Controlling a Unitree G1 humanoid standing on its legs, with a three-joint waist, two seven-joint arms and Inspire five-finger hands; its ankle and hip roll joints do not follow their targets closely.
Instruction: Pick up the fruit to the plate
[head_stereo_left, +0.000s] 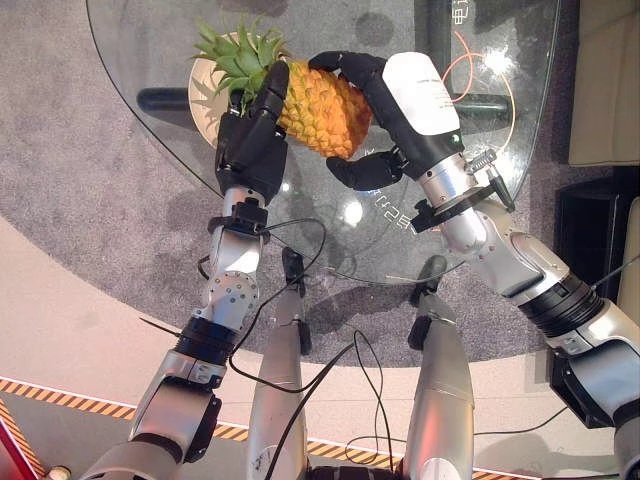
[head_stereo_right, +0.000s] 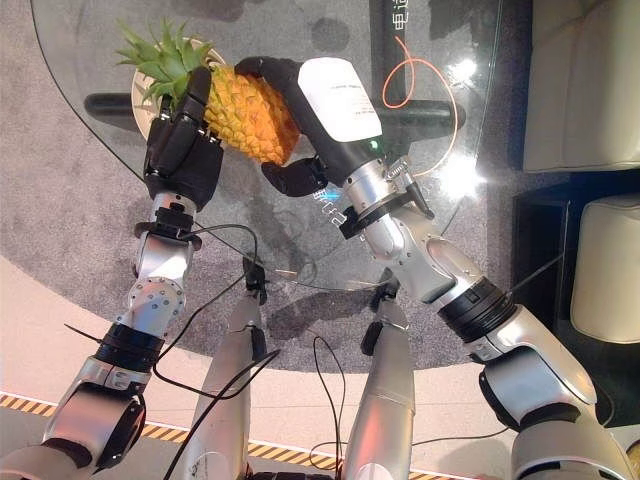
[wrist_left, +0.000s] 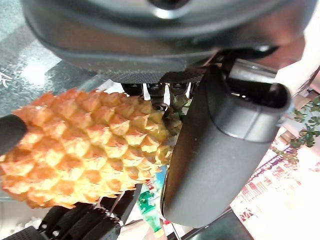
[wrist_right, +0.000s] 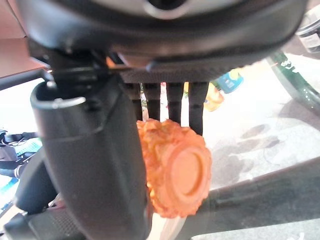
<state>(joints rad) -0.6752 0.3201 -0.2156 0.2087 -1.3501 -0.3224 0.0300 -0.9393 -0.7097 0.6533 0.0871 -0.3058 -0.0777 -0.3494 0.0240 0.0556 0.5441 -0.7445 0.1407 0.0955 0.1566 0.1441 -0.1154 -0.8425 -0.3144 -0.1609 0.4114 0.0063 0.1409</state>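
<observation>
Right robot hand (head_stereo_left: 420, 100) curls fingers and thumb round the base end of the pineapple (head_stereo_left: 325, 108); left robot hand (head_stereo_left: 255, 135) lies with straight fingers pressed against the fruit's side near the leafy crown. Pineapple is carried tilted between both, above the glass surface (head_stereo_left: 500, 170), its crown over the pale plate (head_stereo_left: 205, 95). Risk, as a judgement: the left side only presses, so if either arm drifts apart or the right grasp loosens early, the fruit may roll off the plate rim onto the glass.
</observation>
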